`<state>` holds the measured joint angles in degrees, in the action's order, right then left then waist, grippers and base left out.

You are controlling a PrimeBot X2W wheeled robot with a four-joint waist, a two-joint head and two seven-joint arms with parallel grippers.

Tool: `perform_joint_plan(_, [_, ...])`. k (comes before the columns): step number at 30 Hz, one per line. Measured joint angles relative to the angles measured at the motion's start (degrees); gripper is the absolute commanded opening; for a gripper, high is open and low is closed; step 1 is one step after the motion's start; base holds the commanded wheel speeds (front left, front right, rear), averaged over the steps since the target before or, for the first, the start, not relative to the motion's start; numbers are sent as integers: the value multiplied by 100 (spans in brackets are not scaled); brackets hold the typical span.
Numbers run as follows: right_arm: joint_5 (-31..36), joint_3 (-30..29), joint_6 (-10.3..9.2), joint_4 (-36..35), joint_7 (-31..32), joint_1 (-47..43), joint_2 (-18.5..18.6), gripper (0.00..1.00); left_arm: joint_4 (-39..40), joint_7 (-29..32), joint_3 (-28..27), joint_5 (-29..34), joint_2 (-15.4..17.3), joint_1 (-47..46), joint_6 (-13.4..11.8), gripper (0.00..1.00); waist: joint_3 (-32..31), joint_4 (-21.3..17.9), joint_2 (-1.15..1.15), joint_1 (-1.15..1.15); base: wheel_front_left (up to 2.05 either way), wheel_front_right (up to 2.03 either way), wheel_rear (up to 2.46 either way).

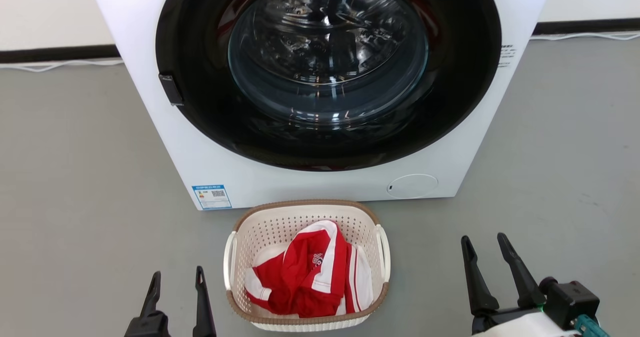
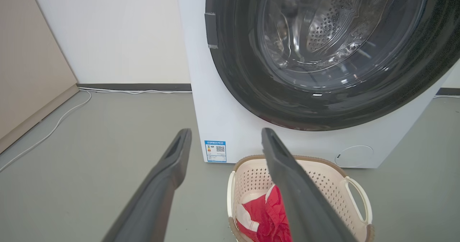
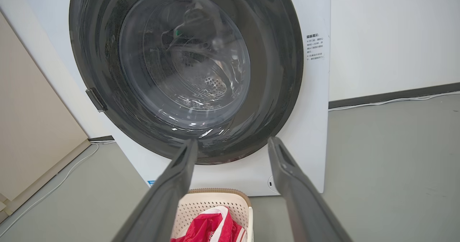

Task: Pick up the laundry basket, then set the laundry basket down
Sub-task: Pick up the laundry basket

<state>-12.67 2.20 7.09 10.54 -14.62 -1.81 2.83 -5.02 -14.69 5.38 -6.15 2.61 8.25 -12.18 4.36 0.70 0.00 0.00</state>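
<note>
Head view, floor level: laundry basket [image 1: 272, 232], cream, perforated, with brown rim and white side handles, standing on grey floor [image 1: 75, 177] just in front of white front-loading washing machine [image 1: 200, 177]. Contents: crumpled red-and-white garment [image 1: 305, 272], its small print unreadable. Left gripper [image 1: 178, 272] and right gripper [image 1: 484, 237] flank the basket, apart from it, fingers spread wide, holding nothing. Machine labels: blue sticker [image 1: 212, 196] with QR code, low on the front; white notice [image 3: 315, 46] in Chinese characters beside the door, too small to read.
</note>
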Motion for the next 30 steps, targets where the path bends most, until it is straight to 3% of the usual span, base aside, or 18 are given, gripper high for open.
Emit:
perform_joint_plan(14, [-56,-4,0,20,0,-143,-5,100,19,1,-66,-40,9,207,16,100,-181,-91,0,0,0,0,0])
perform_joint_plan(30, [-56,-141,-1,47,0,-148,-12,100,-8,4,-158,-46,10,198,69,100,25,-94,0,0,0,0,0])
